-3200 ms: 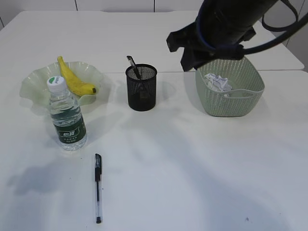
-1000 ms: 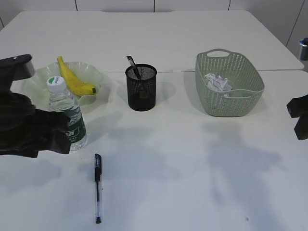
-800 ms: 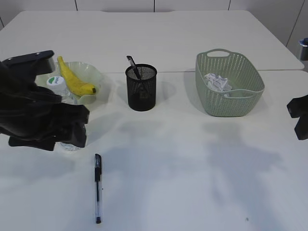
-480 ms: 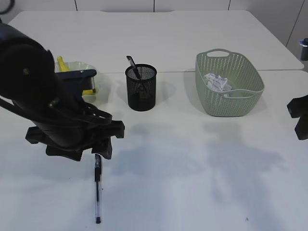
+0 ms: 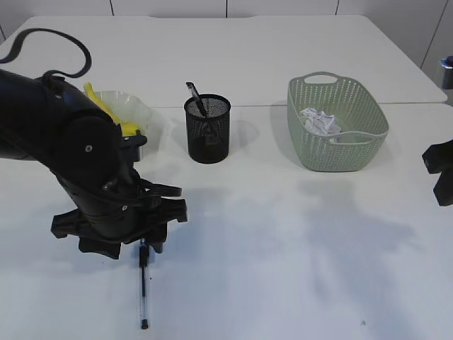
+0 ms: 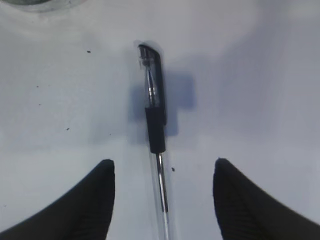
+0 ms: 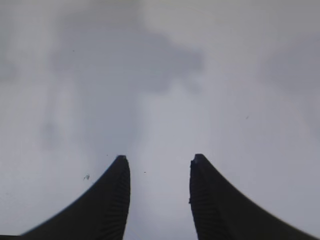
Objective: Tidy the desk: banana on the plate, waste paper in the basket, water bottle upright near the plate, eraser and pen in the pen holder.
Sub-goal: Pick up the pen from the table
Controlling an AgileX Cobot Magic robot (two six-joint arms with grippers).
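A clear pen with a black cap (image 5: 143, 290) lies on the white table; in the left wrist view the pen (image 6: 156, 130) runs between my open left gripper's (image 6: 162, 167) fingers, apart from both. The left arm (image 5: 92, 177) hides the water bottle and part of the banana (image 5: 126, 127) on the pale green plate (image 5: 138, 106). The black mesh pen holder (image 5: 207, 131) holds another pen. Crumpled paper (image 5: 320, 120) lies in the green basket (image 5: 340, 152). My right gripper (image 7: 157, 162) is open and empty over bare table at the right edge (image 5: 440, 173). The eraser is not visible.
A seam between two tables runs behind the plate and basket. A dark object (image 5: 446, 71) stands at the far right edge.
My left arm has swung in from the left edge and come down over the pen, covering the bottle. The right arm has stayed at the right edge since a second ago.
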